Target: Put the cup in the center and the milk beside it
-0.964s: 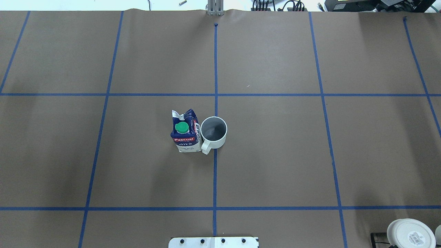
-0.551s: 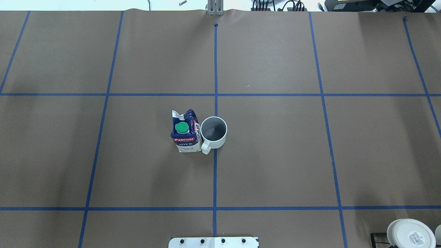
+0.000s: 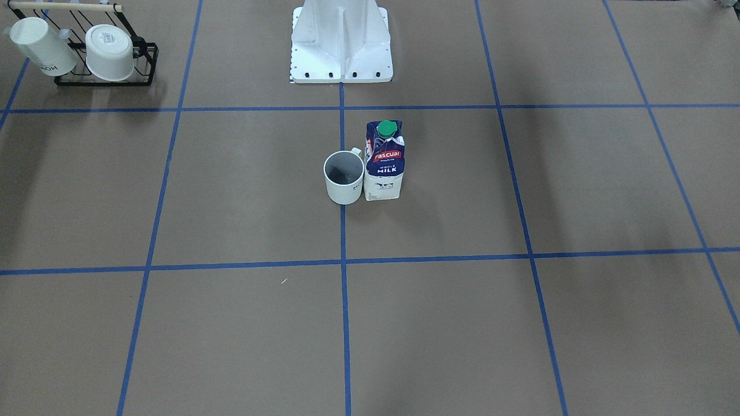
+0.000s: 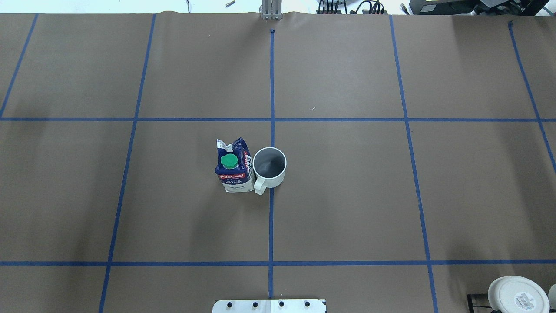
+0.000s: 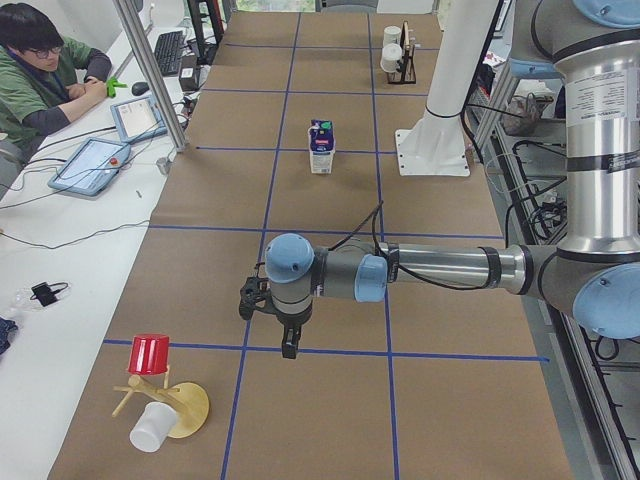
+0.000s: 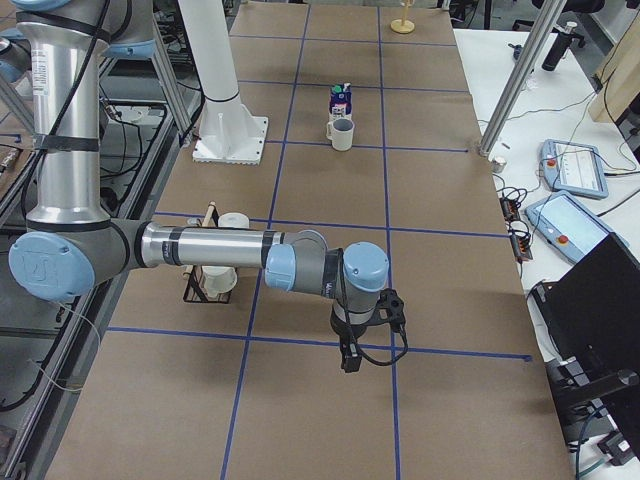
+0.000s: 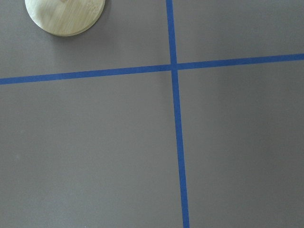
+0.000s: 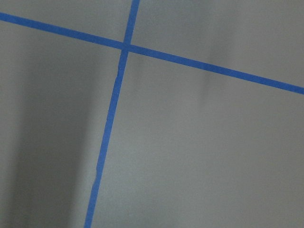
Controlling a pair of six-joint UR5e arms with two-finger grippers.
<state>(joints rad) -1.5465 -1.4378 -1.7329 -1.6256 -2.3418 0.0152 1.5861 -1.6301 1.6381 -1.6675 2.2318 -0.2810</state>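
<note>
The cup stands upright on the center, mid-frame in the overhead view, with the milk just beside it on its left. For the left gripper and the right gripper, I cannot tell whether the claws are apart or together.

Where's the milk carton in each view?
Front-facing: milk at centre, right of the cup.
Overhead: centre, left of cup.
Exterior left: top centre.
Exterior right: top centre, just beyond cup.
Left wrist: not in view.
Right wrist: not in view.
Shared landmark: white robot base, in all four exterior views.
</note>
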